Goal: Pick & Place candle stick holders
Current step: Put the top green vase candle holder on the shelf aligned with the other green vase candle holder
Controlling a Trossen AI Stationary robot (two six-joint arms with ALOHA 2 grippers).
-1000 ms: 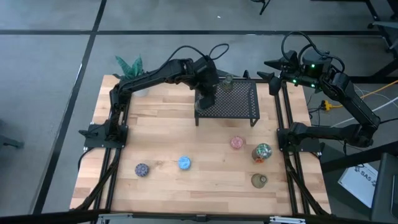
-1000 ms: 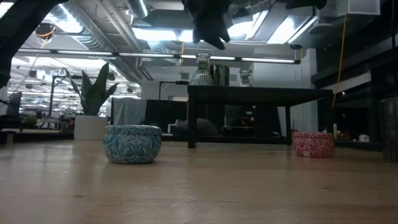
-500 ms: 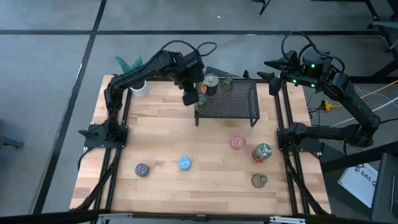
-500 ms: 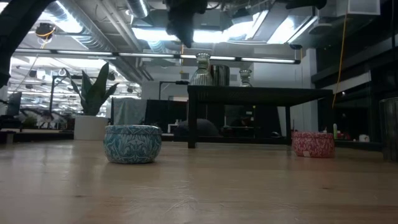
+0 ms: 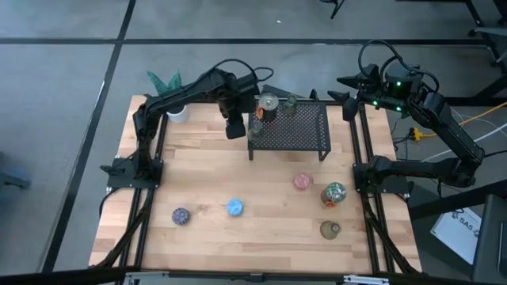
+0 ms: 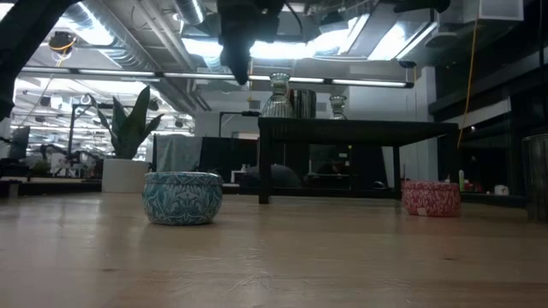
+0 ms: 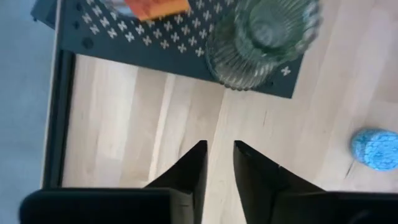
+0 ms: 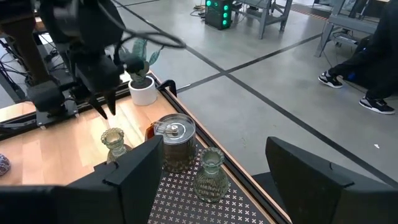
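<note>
The worktop (image 5: 198, 182) fills the high view's middle, with the black rack (image 5: 290, 128) at upper centre. On the rack stand a silvery holder (image 5: 269, 103) and two clear glass holders (image 5: 291, 104), the one (image 7: 261, 37) at its corner showing best in the left wrist view. The left pincer (image 5: 234, 127) hangs just left of the rack, fingers narrow, holding nothing. The right pincer (image 8: 211, 165) waits wide at upper right. Only the high view shows the pink (image 5: 301, 181), green-speckled (image 5: 333, 193), olive (image 5: 330, 229), blue (image 5: 235, 207) and purple (image 5: 181, 215) holders together at the lower part.

only text in sight: white paper sheet (image 5: 474, 231) on the floor off the table's right edge, print starts "SAS", rest too small to read; nothing else legible
</note>
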